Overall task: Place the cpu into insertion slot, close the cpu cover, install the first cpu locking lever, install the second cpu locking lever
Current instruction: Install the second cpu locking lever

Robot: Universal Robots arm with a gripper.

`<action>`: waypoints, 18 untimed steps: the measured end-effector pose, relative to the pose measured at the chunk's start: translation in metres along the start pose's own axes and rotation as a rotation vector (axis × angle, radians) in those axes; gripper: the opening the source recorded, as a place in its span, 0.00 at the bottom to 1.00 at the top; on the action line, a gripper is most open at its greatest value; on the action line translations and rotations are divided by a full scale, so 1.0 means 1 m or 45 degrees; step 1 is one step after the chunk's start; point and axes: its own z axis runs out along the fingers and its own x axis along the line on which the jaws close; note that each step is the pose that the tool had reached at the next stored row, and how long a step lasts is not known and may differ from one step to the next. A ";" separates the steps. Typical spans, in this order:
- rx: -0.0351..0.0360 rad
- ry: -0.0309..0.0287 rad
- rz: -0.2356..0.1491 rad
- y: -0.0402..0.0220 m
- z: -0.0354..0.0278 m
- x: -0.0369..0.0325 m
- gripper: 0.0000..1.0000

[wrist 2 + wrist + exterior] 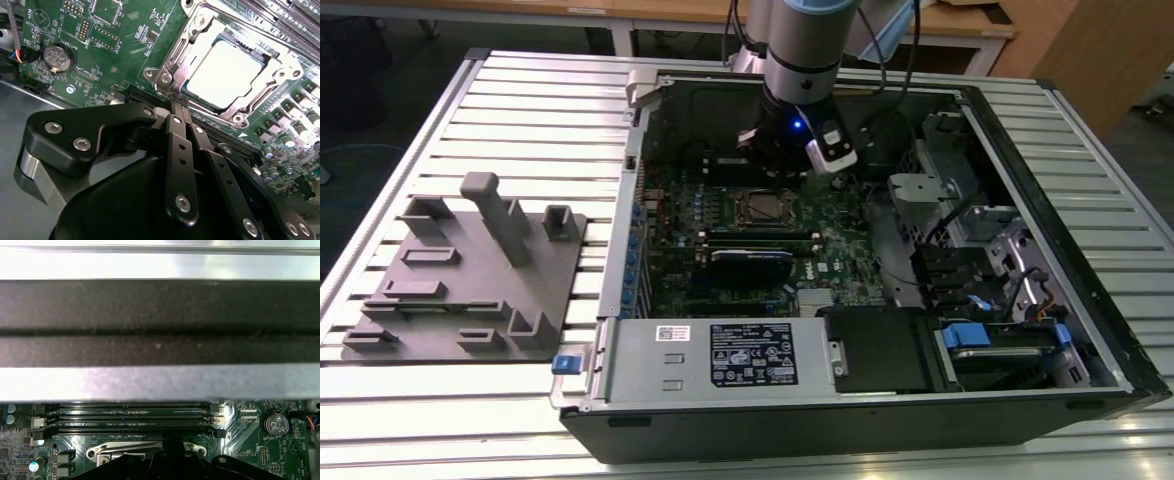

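Gripper: fingers pressed together, holding nothing, tips at the socket's edge.
Cpu: seated in the socket, cover framing it.
Room: open board beside.

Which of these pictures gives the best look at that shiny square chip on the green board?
The second wrist view: the cpu sits large and bright in its socket, framed by the cpu cover. The exterior view shows it small and far off. In the first wrist view I cannot make the chip out.
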 end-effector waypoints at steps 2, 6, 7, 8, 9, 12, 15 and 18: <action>0.0000 0.0000 0.000 -0.0002 0.0000 0.0000 0.11; 0.0000 0.0001 0.000 -0.0013 -0.0002 -0.0001 0.11; -0.0001 0.0000 0.000 -0.0018 -0.0002 -0.0001 0.11; 0.0000 0.0000 0.000 -0.0026 -0.0003 -0.0001 0.11; 0.0001 0.0001 0.000 -0.0034 -0.0005 -0.0001 0.11; 0.0000 0.0000 0.000 -0.0059 -0.0008 -0.0002 0.11; -0.0001 0.0000 0.000 -0.0090 -0.0012 -0.0002 0.11; -0.0001 0.0000 0.000 -0.0112 -0.0015 -0.0003 0.11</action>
